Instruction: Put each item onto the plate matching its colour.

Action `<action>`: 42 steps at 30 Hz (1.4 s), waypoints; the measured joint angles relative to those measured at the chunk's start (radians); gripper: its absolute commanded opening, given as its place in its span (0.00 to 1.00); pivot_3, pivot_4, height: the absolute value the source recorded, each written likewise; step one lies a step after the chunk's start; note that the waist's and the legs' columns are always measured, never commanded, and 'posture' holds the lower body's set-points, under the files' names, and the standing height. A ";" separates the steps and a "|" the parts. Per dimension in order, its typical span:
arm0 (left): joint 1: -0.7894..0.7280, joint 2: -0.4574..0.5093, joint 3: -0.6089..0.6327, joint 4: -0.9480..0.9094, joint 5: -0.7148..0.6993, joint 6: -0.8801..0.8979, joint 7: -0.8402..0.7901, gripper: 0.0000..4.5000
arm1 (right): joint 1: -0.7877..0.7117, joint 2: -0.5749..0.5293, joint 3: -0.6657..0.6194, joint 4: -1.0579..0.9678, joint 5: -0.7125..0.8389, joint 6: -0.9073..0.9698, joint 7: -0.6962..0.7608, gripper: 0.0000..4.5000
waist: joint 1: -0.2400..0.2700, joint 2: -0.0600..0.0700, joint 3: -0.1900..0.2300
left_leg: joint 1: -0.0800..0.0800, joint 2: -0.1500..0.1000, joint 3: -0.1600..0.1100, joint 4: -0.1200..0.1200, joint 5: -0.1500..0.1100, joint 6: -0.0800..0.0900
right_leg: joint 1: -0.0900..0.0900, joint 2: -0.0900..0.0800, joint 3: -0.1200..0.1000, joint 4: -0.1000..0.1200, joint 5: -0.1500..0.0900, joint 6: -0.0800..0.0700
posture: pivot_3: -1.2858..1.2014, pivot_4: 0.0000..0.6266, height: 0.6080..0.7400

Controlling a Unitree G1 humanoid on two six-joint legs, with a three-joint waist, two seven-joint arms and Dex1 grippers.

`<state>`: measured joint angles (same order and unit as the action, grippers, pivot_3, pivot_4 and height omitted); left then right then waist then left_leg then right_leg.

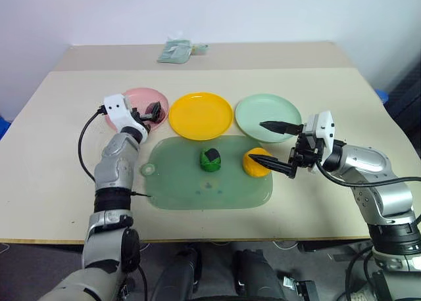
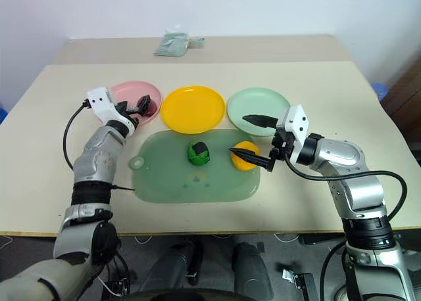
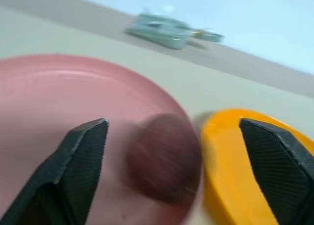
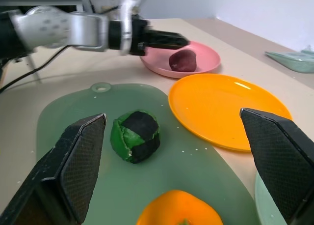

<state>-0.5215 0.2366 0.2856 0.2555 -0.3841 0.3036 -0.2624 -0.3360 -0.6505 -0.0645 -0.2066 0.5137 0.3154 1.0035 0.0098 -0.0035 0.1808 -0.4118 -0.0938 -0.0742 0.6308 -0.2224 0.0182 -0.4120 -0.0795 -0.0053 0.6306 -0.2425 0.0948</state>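
The dark red-purple piece [image 4: 182, 60] lies on the pink plate [image 1: 139, 96], near the rim that faces the yellow plate [image 1: 200, 115]. My left gripper [image 1: 152, 112] is open just over it, one finger to each side, touching nothing. The green-and-black piece [image 1: 210, 159] sits mid-mat, and the orange piece [image 1: 256, 165] sits at the right edge of the mat [image 1: 197, 189]. My right gripper [image 1: 271, 143] is open and empty, hovering between the orange piece and the front rim of the mint plate [image 1: 266, 110].
The three plates stand in a row behind the mat. A pale green packet [image 1: 174, 51] lies at the far edge of the table. A black cable [image 1: 83, 146] loops beside my left forearm.
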 measured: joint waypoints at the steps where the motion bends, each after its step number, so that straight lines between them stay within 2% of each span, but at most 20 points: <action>1: 0.023 0.005 0.000 -0.021 -0.001 0.003 -0.013 0.99 | 0.000 0.001 0.000 0.000 0.000 0.000 -0.002 1.00 | 0.002 0.000 0.000 | 0.000 0.000 0.000 0.000 0.000 0.000 | 0.000 0.000 0.000 0.000 0.000 0.000 | 0.52 0.24 1.00; 5: 0.147 0.050 -0.009 -0.147 -0.028 -0.020 -0.140 0.99 | -0.002 0.016 0.006 0.003 -0.001 -0.007 -0.008 1.00 | 0.006 0.000 0.000 | 0.000 0.000 0.000 0.001 -0.001 -0.002 | 0.001 0.000 0.000 -0.001 0.000 -0.001 | 0.52 0.24 1.00; 12: 0.425 0.260 -0.077 -0.384 -0.152 -0.005 -0.562 0.99 | -0.004 0.056 0.038 0.016 -0.019 -0.021 -0.008 1.00 | 0.002 0.001 0.000 | 0.000 0.001 0.000 -0.001 -0.001 -0.002 | 0.000 0.000 0.000 -0.001 -0.002 -0.006 | 0.52 0.24 1.00; 18: 0.509 0.352 -0.054 -0.428 -0.234 -0.016 -0.757 0.99 | -0.027 0.094 0.098 0.020 -0.060 -0.021 -0.027 1.00 | 0.002 0.002 0.000 | 0.000 0.001 0.001 -0.001 -0.002 -0.002 | 0.000 -0.001 0.001 -0.002 -0.003 -0.008 | 0.52 0.24 1.00; 23: 0.549 0.433 -0.012 -0.401 -0.241 -0.093 -0.926 0.99 | -0.127 0.165 0.199 0.078 -0.166 0.002 -0.104 1.00 | -0.003 0.002 0.000 | 0.000 0.002 0.001 -0.003 -0.001 -0.001 | -0.003 0.000 0.001 -0.002 -0.004 -0.009 | 0.52 0.24 1.00; 33: 0.578 0.438 0.006 -0.374 -0.242 -0.125 -1.007 0.99 | -0.213 0.193 0.364 0.116 -0.306 0.105 -0.124 1.00 | 0.000 0.002 0.000 | -0.001 0.002 0.001 -0.003 -0.002 -0.002 | -0.007 -0.001 0.001 -0.002 -0.003 -0.009 | 0.52 0.24 1.00; 42: 0.635 0.441 0.016 -0.384 -0.242 -0.136 -1.025 0.99 | -0.256 0.205 0.426 0.164 -0.373 0.136 -0.102 1.00 | -0.001 0.002 0.000 | -0.001 0.002 0.002 -0.003 -0.002 -0.002 | -0.008 -0.001 0.001 -0.001 -0.003 -0.009 | 0.52 0.24 1.00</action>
<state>0.1139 0.6779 0.3017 -0.1286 -0.6261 0.1680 -1.2872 -0.5924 -0.4457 0.3612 -0.0426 0.1403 0.4518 0.9012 0.0087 -0.0019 0.1806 -0.4125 -0.0922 -0.0727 0.6279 -0.2240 0.0157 -0.4198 -0.0801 -0.0045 0.6293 -0.2459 0.0858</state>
